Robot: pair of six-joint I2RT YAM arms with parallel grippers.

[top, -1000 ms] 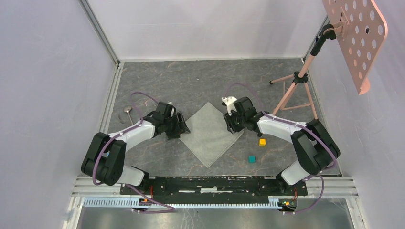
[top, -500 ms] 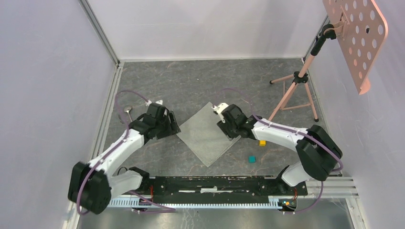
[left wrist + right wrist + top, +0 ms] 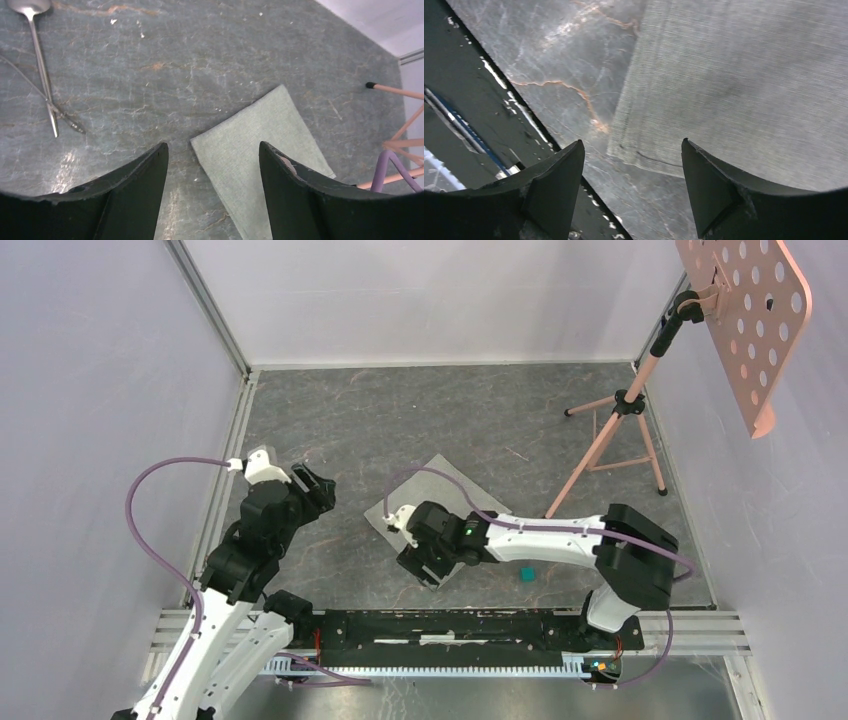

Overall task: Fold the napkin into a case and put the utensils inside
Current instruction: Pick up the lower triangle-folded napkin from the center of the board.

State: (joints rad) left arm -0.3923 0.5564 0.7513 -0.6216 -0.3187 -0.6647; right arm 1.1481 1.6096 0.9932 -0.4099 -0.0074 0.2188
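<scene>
1. Top view: the folded napkin (image 3: 435, 495) lies mid-table. The right gripper (image 3: 422, 568) hovers at its near corner, and the left gripper (image 3: 316, 488) is well to its left.
2. Left wrist: the jaws stand wide and empty. The spoon (image 3: 40, 60) crosses the fork (image 3: 70, 125) (far left).
3. Right wrist: the jaws stand wide with the napkin's edge between them, ungripped.

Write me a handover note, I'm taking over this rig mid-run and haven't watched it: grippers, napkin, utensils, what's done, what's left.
Grippers: the left gripper is open and empty, raised over the table by the napkin's left corner. The right gripper is open and empty, close above the napkin's near edge.
Things: the napkin lies flat mid-table, not gripped; whether it is folded once I cannot tell. The spoon and fork lie crossed at far left, clear of the cloth.
Done: no case visible yet.
Left: fold the case, then put both utensils inside.
</scene>
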